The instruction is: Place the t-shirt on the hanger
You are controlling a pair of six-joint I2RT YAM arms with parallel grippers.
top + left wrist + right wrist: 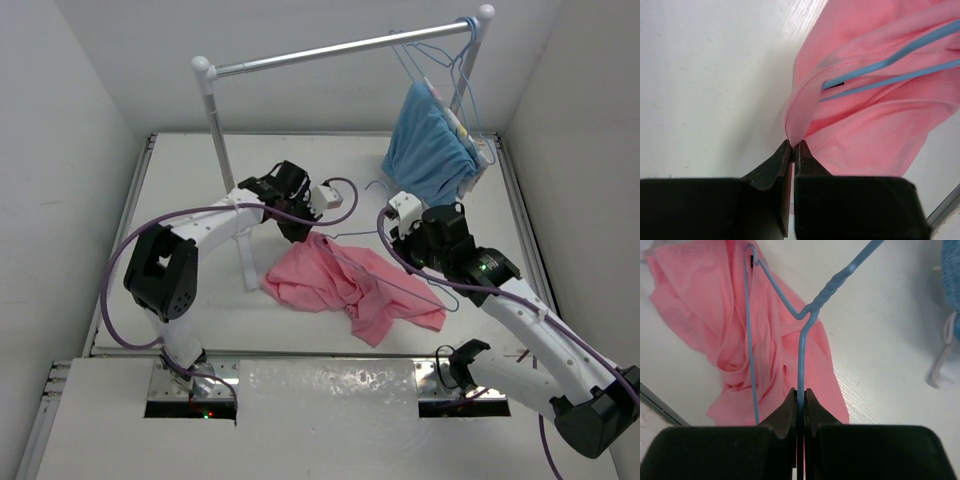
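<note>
The salmon-pink t-shirt [345, 282] lies crumpled on the white table at the middle. My left gripper [792, 146] is shut on a folded edge of the t-shirt [870, 100] at its upper left end. My right gripper [801, 393] is shut on the wire of a light-blue hanger [802, 347] and holds it over the t-shirt [705, 310]. One corner of the hanger [880, 67] lies tucked inside an opening of the shirt. In the top view the hanger [385, 275] shows as thin wire across the shirt, beside my right gripper [400, 222].
A silver rail [330, 48] on white posts stands at the back, one post [228, 175] just behind my left arm. A light-blue garment [430, 145] and several spare blue hangers [440, 50] hang at its right end.
</note>
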